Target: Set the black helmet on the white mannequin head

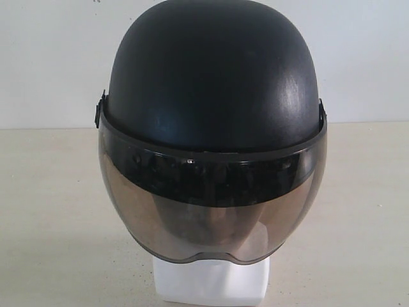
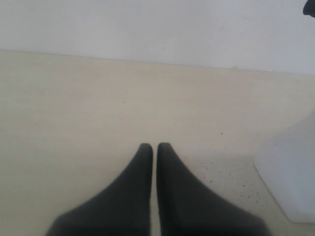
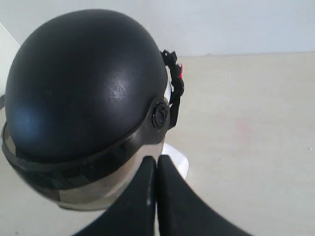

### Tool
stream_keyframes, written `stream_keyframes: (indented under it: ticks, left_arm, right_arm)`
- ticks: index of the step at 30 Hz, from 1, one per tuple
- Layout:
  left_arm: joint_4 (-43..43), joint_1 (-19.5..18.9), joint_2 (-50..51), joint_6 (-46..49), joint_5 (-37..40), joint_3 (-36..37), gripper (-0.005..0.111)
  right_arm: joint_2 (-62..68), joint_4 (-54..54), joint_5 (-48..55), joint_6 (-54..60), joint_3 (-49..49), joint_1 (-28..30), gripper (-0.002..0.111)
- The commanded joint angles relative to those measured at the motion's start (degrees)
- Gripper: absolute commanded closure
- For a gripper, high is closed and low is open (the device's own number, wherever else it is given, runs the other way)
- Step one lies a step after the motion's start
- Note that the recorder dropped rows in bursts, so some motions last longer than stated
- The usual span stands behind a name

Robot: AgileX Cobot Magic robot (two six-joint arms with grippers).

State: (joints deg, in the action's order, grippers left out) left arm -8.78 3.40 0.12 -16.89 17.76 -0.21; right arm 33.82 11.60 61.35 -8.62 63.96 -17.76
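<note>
The black helmet (image 1: 214, 83) sits over the white mannequin head, its smoky visor (image 1: 211, 211) down over the face; only the head's squared neck base (image 1: 214, 281) shows below. In the right wrist view the helmet (image 3: 83, 83) fills the left half of the frame, with its strap and red tab (image 3: 179, 71) hanging at the side. My right gripper (image 3: 157, 160) is shut and empty, close beside the visor's lower edge, apart from it. My left gripper (image 2: 154, 146) is shut and empty above the bare table, with the white base (image 2: 290, 177) off to one side. Neither gripper appears in the exterior view.
A beige tabletop (image 1: 51, 211) spreads on both sides of the head, meeting a plain white wall (image 1: 51, 57) behind. Small dark specks dot the table (image 2: 231, 172) near the base.
</note>
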Motion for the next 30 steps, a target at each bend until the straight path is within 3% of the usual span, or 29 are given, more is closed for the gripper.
stream_keyframes:
  ticks: [1, 7, 10, 23, 30]
  left_arm:
    - [0.2, -0.2, -0.1, 0.2, -0.3, 0.2, 0.102]
    - [0.2, -0.2, -0.1, 0.2, -0.3, 0.2, 0.102]
    - [0.2, -0.2, -0.1, 0.2, -0.3, 0.2, 0.102]
    - [0.2, -0.2, -0.1, 0.2, -0.3, 0.2, 0.102]
    - [0.2, -0.2, -0.1, 0.2, -0.3, 0.2, 0.102]
  right_arm:
    - [-0.1, -0.8, -14.1, 1.5, -3.7, 0.0, 0.108]
    - [-1.7, 0.0, -37.2, 2.1, -22.9, 0.0, 0.108]
    - [-5.6, -0.2, -43.7, 1.5, -32.5, 0.0, 0.108]
    - [-23.7, -4.7, -60.3, 2.8, -61.0, 0.1, 0.108]
    - [-25.2, -4.7, -59.4, 7.4, -64.0, 0.1, 0.108]
